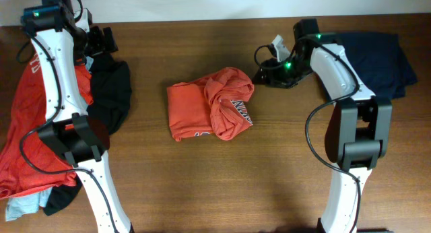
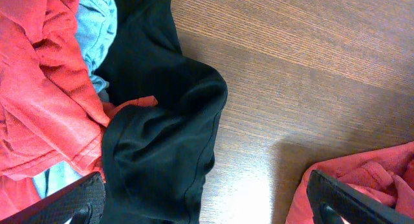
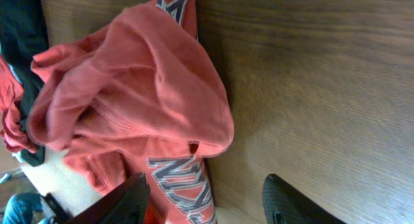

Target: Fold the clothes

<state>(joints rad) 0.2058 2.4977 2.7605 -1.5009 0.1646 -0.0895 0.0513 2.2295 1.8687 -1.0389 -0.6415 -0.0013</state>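
**A:** Where is the shirt in the middle?

**B:** The crumpled orange-red T-shirt (image 1: 210, 112) lies bunched at the centre of the overhead frame on the bench (image 1: 202, 192). Lettering shows on its lower right fold.

**A:** And the right gripper?

**B:** The right gripper (image 1: 264, 70) sits just off the shirt's upper right corner. In the right wrist view its fingers (image 3: 126, 201) stand apart at the bottom edge, about half spread. The lettered hem runs down beside the finger on the left of the frame, and the other finger is over bare wood. I cannot tell whether either one touches the cloth, and nothing is pinched.

**A:** And the left gripper?

**B:** The left gripper (image 1: 101, 41) is in the upper left of the overhead frame. In its own wrist view it is spread wide, with one finger in each bottom corner, and it is holding nothing. The black garment (image 2: 162, 140) lies below it.

**A:** What about the rest of the clothes?

**B:** They are heaped along the left edge of the overhead frame. A large orange-red shirt (image 1: 27, 125) is spread there with the black garment against its right side. A pale blue piece (image 1: 23, 206) pokes out at the lower left corner. A navy piece (image 1: 377, 58) lies in the upper right, partly under the right arm.
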